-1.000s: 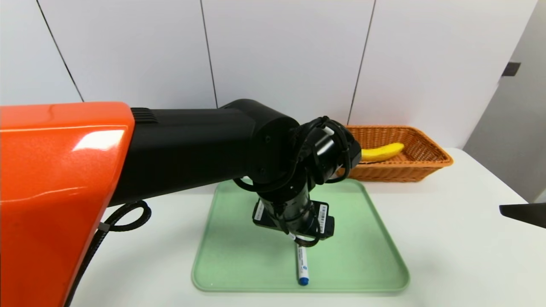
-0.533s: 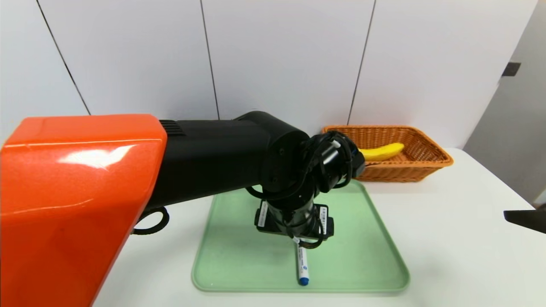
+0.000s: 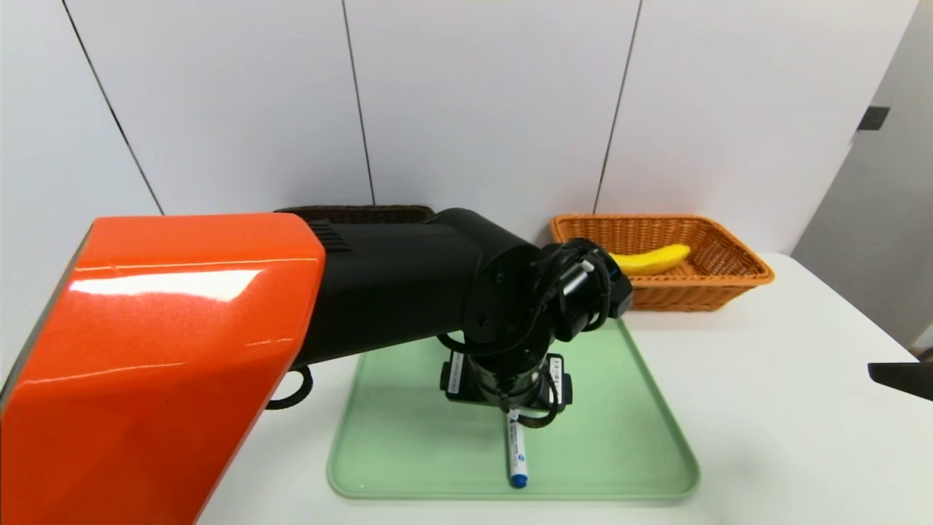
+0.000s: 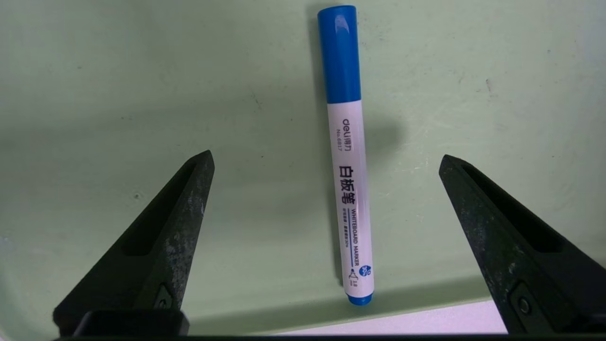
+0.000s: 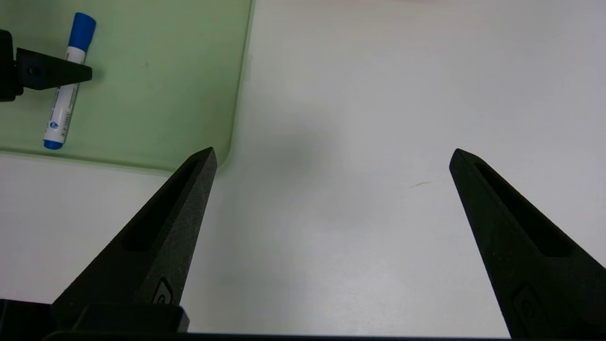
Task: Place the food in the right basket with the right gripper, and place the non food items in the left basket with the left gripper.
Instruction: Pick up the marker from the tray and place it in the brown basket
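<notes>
The white marker with blue cap [image 3: 517, 456] lies on the green tray [image 3: 627, 437] near its front edge. My left gripper [image 4: 325, 156] hangs open just above it, fingers straddling the marker [image 4: 350, 189] without touching. In the head view the left wrist [image 3: 510, 379] hides those fingers. The yellow banana [image 3: 652, 259] lies inside the orange right basket [image 3: 729, 284]. Only the rim of the dark left basket [image 3: 357, 213] shows behind my left arm. My right gripper [image 5: 332, 151] is open and empty above bare table, right of the tray [image 5: 165, 71].
My orange and black left arm [image 3: 219, 328] fills the left half of the head view and hides much of the table there. White wall panels stand close behind both baskets. A fingertip of the right gripper [image 3: 900, 379] shows at the right edge.
My left arm has swung to the right and sunk a little over the marker, uncovering the dark basket's rim. The right gripper's fingertip has drifted slightly lower. Both grippers stay open.
</notes>
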Controlling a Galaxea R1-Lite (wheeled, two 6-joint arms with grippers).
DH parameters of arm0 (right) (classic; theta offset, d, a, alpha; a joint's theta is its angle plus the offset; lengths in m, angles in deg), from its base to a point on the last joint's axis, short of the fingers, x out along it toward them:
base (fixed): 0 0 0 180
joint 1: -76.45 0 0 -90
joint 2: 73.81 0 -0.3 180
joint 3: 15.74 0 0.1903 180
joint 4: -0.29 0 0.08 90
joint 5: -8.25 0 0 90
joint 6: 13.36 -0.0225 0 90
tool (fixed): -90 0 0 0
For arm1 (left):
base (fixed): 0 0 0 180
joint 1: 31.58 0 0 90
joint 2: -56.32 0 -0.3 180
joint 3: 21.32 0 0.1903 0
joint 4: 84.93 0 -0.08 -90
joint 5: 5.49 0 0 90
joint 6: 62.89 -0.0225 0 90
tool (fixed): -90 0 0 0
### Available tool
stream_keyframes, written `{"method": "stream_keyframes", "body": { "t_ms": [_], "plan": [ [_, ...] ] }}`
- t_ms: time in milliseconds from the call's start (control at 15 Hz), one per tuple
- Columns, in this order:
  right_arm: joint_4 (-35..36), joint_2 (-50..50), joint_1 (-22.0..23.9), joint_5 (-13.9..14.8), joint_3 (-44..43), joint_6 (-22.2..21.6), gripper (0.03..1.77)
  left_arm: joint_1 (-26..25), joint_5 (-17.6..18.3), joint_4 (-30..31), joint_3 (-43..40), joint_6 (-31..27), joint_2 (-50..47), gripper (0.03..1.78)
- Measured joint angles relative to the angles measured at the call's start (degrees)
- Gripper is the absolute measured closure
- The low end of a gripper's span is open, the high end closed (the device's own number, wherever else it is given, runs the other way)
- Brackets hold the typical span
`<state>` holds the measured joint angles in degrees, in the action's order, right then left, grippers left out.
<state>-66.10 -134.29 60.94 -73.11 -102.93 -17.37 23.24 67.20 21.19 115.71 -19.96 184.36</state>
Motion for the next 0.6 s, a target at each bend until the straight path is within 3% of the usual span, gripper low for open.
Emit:
{"method": "stream_keyframes", "body": {
  "t_ms": [600],
  "plan": [
    [-0.1, 0.8, 0.7, 0.0, 0.0, 0.1, 0.10, -0.2, 0.0, -0.1, 0.0, -0.7, 1.5, 0.12]
  ]
}}
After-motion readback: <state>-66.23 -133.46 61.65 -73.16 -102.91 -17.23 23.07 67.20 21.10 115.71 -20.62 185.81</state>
